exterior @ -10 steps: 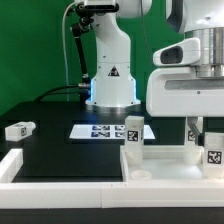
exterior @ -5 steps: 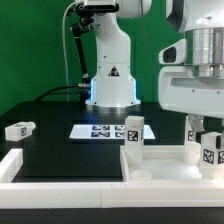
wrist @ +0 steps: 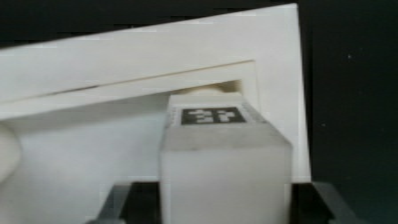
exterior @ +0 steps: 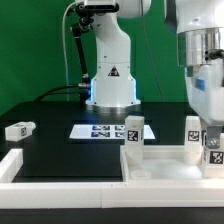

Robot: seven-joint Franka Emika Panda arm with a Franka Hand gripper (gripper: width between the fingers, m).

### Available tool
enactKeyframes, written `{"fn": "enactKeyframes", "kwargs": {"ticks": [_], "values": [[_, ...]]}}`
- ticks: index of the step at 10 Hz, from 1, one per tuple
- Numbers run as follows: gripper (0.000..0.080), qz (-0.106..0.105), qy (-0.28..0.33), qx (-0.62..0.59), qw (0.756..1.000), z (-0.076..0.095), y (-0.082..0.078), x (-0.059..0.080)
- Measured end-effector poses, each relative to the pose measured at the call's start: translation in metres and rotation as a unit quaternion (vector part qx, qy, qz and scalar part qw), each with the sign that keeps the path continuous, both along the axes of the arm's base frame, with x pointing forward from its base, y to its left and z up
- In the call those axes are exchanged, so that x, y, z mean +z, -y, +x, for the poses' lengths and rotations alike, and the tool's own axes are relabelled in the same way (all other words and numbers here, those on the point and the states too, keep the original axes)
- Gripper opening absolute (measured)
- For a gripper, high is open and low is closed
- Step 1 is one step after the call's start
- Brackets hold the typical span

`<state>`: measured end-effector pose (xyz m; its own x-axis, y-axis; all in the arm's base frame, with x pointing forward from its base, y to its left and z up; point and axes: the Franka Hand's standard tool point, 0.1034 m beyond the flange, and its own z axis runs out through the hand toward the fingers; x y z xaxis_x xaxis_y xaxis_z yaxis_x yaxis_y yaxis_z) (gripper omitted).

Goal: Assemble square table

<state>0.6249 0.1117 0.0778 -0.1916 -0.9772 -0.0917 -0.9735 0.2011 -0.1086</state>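
Note:
The white square table top [exterior: 165,172] lies at the front of the exterior view. Three tagged white legs stand on it: one to the left [exterior: 132,136], one further right [exterior: 193,137], and one at the right edge [exterior: 214,152]. My gripper [exterior: 211,134] comes down over the right-edge leg. In the wrist view the gripper [wrist: 226,198] is shut on this leg [wrist: 222,150], with a dark finger [wrist: 141,203] on each side. The leg stands upright by a corner of the top [wrist: 107,70]. A fourth leg [exterior: 18,129] lies loose on the black table at the far left.
The marker board [exterior: 98,130] lies flat in front of the robot base [exterior: 110,85]. A long white L-shaped wall piece [exterior: 12,166] runs along the front left, next to the table top.
The arm's hand has turned but barely shifted. The tag faces on the right-edge leg shift between frames. The other legs have not moved.

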Motion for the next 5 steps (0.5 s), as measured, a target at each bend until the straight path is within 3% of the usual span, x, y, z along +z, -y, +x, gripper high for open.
{"fn": "enactKeyframes", "kwargs": {"ticks": [2,5], "values": [[0.0292,0.028,0.011,-0.118,0.993,-0.0013,0.0025,0.0],[0.0301,0.024,0.018,-0.118,0.993,-0.0021,0.0046,0.0001]]}}
